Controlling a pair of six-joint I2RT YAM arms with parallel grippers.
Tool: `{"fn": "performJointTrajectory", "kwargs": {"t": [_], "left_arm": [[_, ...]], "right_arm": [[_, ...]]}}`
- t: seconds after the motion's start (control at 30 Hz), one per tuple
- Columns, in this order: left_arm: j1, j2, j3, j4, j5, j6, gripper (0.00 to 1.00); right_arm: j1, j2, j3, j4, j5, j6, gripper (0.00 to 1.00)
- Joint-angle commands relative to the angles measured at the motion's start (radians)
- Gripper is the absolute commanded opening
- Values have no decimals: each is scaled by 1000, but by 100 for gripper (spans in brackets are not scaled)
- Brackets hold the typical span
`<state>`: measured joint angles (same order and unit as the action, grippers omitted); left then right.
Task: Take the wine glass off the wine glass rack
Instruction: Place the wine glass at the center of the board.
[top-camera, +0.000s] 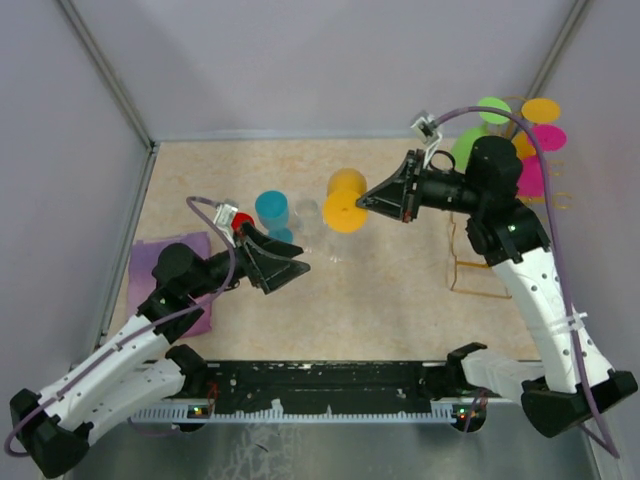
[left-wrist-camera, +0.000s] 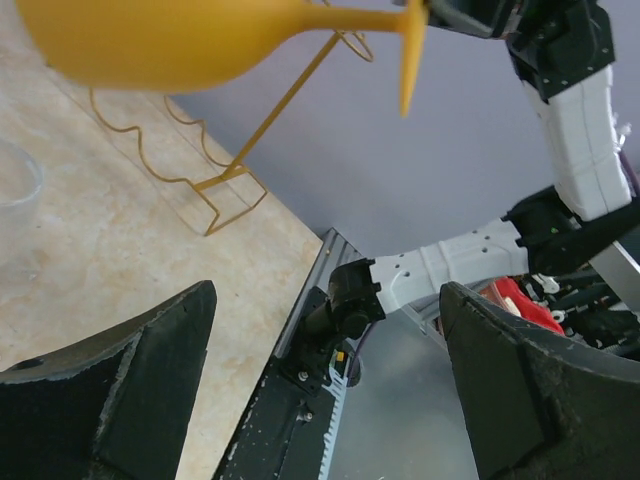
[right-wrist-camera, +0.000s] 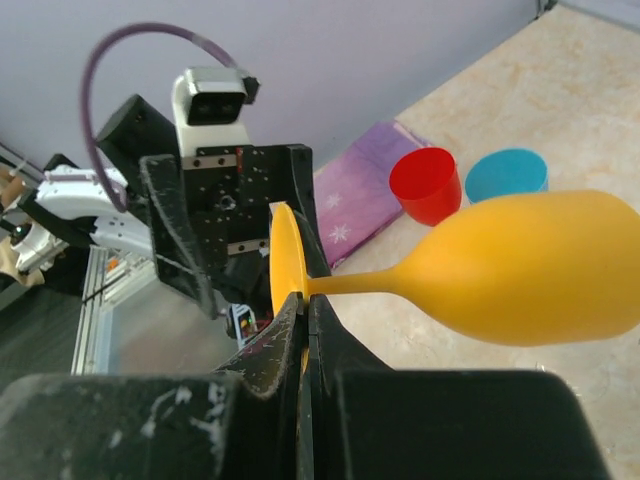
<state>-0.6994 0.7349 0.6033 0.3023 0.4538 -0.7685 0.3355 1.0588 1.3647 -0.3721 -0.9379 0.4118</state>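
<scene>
**A:** Left gripper (top-camera: 285, 265), nearest at seven o'clock: how does it stand?
**B:** Jaws spread wide, holding nothing.
**A:** And the wine glass (top-camera: 345, 200)?
**B:** Yellow, held upside down in the air over mid-table. The right gripper (top-camera: 368, 200) is clamped on the rim of its foot.
**A:** Farther back?
**B:** At two o'clock stands the wine glass rack (top-camera: 478, 292), well apart from that glass, with coloured glasses (top-camera: 493, 110) on it.
</scene>
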Motion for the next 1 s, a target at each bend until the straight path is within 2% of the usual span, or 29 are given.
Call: {"fn": "performJointTrajectory", "kwargs": {"t": [0.0,0.23,0.33,0.5,0.67,0.87,0.97], "left_arm": [[3,-15,12,110,61,-5,97],[3,-16,-17,159,62,-14,89],[3,-18,-23,166,56,-13,82],[3,-43,-34,140,28,6,66],[3,-70,-52,138,-14,8,56],[3,-64,-58,153,-4,17,50],[3,-51,-60,158,9,18,44]], "right_arm": [[128,53,84,-62,163,-94,0],[321,146,157,-96,264,-152,0],[380,184,190,-131,299,-189,0],[414,212,222,-158,316,-208,0],[432,213,224,-164,287,-232,0],[456,221,225,-183,280,-254,0],[464,221,229,-190,281,-261,0]]}}
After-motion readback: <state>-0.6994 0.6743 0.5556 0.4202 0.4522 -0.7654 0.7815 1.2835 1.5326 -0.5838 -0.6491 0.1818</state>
